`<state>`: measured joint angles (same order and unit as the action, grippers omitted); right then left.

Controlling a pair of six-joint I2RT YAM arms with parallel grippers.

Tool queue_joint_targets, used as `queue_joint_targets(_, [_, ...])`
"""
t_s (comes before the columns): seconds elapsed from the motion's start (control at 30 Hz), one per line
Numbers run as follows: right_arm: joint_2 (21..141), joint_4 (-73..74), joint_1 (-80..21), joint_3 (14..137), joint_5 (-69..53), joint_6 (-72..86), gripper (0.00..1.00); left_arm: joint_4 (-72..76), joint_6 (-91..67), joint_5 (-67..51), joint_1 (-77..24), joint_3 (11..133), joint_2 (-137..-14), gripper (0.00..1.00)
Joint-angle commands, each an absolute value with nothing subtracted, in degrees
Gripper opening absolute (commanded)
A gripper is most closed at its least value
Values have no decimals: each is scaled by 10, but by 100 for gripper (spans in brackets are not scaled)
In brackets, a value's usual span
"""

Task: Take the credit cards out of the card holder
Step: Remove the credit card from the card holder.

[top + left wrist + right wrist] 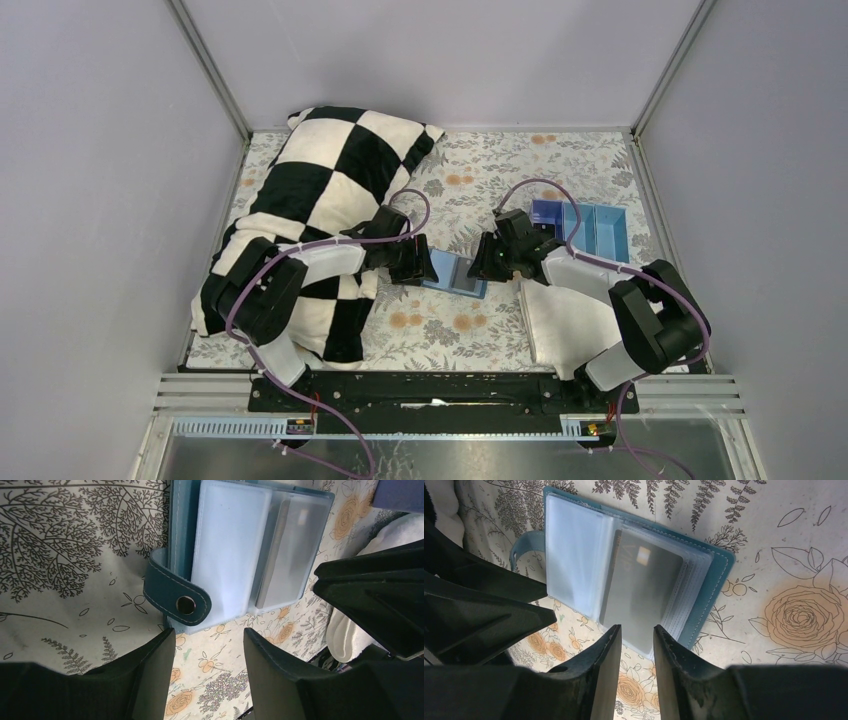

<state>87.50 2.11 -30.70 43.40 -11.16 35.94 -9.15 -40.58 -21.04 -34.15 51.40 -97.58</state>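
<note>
On the flowered desk (560,160), at left: left tool (209,640) about half open, empty, just beside the strap (177,592). At centre: card holder (450,272) lying open, grey card (644,590) still sleeved. At right: right tool (636,632) narrowly parted at that card's edge, gripping nothing. Judged barely begun; no card out.

stitched leather card holder (175,587), glossy plastic sleeves (227,550)

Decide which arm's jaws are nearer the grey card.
Right. The right jaws sit at the card's near edge; the left jaws are by the strap, on the holder's opposite side.
</note>
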Motion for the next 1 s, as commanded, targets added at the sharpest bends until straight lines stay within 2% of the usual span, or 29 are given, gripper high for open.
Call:
queue_joint_targets(0.0, [876,9,-306,431,-96,363,39,-70,-397,-209,-338,511,-985,57])
queue_joint_targets(0.27, [887,-17,-306,424,-94,373,40,-76,-389,-211,-338,516,-979,57])
queue_joint_targets(0.53, [909,-23,-307,431,-96,373,40,-87,-350,-182,-337,556,-899,58])
queue_joint_targets(0.97, [916,-40,-306,429,-101,385,40,-87,-329,-191,-308,629,-1040,58])
